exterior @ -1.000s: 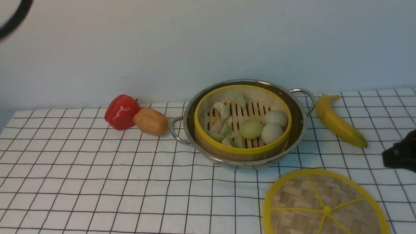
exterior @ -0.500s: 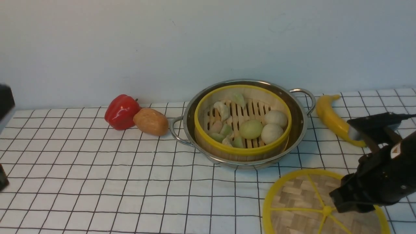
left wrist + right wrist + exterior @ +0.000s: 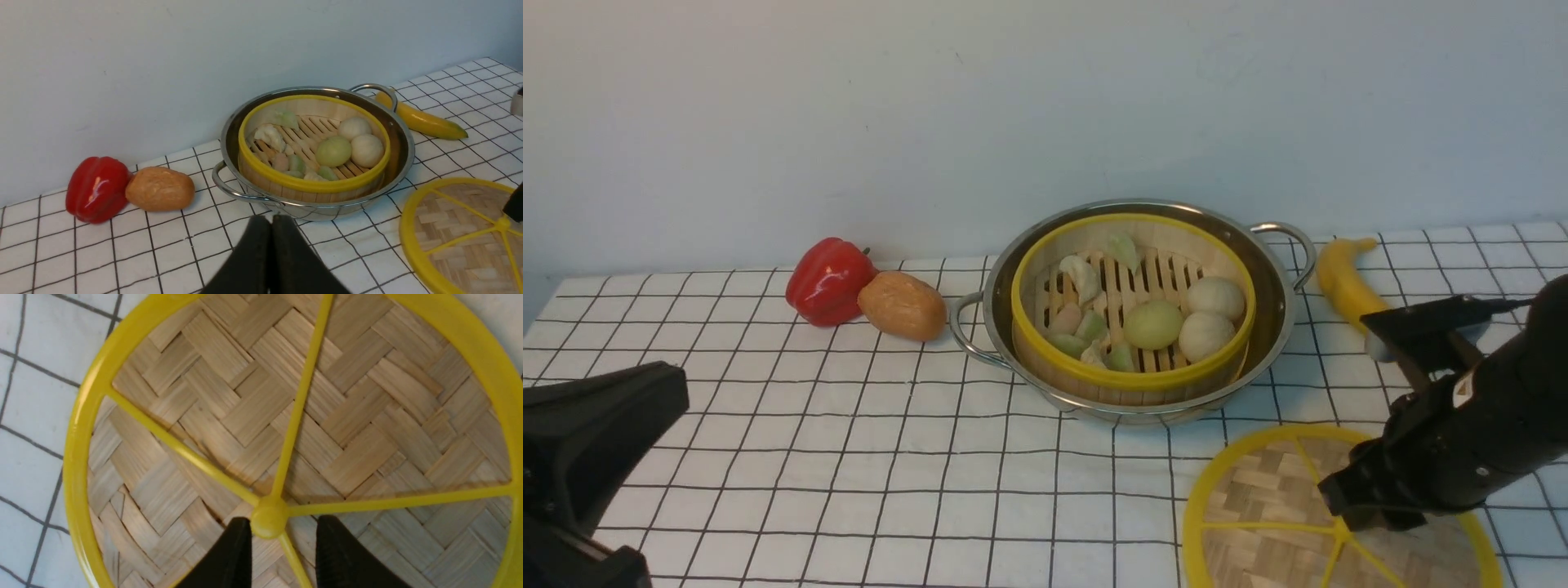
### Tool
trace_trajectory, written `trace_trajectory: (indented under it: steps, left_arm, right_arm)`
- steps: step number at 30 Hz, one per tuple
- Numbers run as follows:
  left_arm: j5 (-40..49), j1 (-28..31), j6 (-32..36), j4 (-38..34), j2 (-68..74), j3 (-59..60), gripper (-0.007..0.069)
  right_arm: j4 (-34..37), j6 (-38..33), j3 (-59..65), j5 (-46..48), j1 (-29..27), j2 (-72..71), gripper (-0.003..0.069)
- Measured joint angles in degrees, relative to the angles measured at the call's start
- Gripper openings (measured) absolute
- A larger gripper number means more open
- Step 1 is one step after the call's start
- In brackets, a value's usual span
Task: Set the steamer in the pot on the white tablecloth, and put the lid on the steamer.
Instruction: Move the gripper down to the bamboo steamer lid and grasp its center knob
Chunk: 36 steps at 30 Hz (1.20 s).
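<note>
Nearest of all, the left gripper [image 3: 270, 220] hangs high at the near left edge, its fingers pressed flat together and holding nothing. It is well apart from the pot.

Over on the near right, the right gripper [image 3: 283, 522] hangs above the lid [image 3: 1258, 490]. Its fingers are parted a little, one on each side of the small yellow knob [image 3: 269, 516]. They have not closed on it, and whether they touch it, I cannot tell. The lid lies flat on the white tablecloth [image 3: 849, 457], woven side up, and its near edge runs out of the front view.

Further back, at mid-cloth, the steamer [image 3: 1131, 381] sits inside the pot [image 3: 1270, 327], uncovered. Its yellow rim stands a little above the steel rim. Pale buns [image 3: 1213, 314] lie on its right side and greenish dumplings [image 3: 1086, 327] on its left.

Left of the pot, a bread roll [image 3: 903, 305] sits just beside the pot's handle, and a red pepper [image 3: 827, 280] rests against the roll. Right of the pot lies a banana [image 3: 1343, 282], its near end hidden behind the right arm. Behind it all stands a plain pale wall [image 3: 931, 122].
</note>
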Motion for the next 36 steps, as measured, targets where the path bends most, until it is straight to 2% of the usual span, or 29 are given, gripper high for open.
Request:
trace_trajectory:
  steps: [2, 5, 17, 24, 36]
  left_arm:
    - [0.53, 0.00, 3.26, -2.35, 0.00, 0.00, -0.0022]
    - [0.81, 0.00, 4.44, -3.44, 0.00, 0.00, -0.0022]
    - [0.97, 0.00, 4.71, -3.66, 0.00, 0.00, -0.0022]
    - [0.99, 0.00, 4.71, -3.66, 0.00, 0.00, -0.0022]
    - [1.04, 0.00, 4.74, -3.66, 0.00, 0.00, -0.0022]
  right_arm:
    - [0.00, 0.10, 0.00, -0.12, 0.00, 0.88, 0.0242]
    - [0.06, 0.10, 0.00, -0.35, 0.00, 1.59, 0.0242]
    - [2.65, -1.55, -0.06, -1.45, 1.73, 1.59, 0.0242]
    - [-2.78, 2.54, -0.06, -1.69, 2.21, 1.59, 0.0242]
    - [-2.82, 2.92, -0.06, -1.87, 2.21, 1.59, 0.0242]
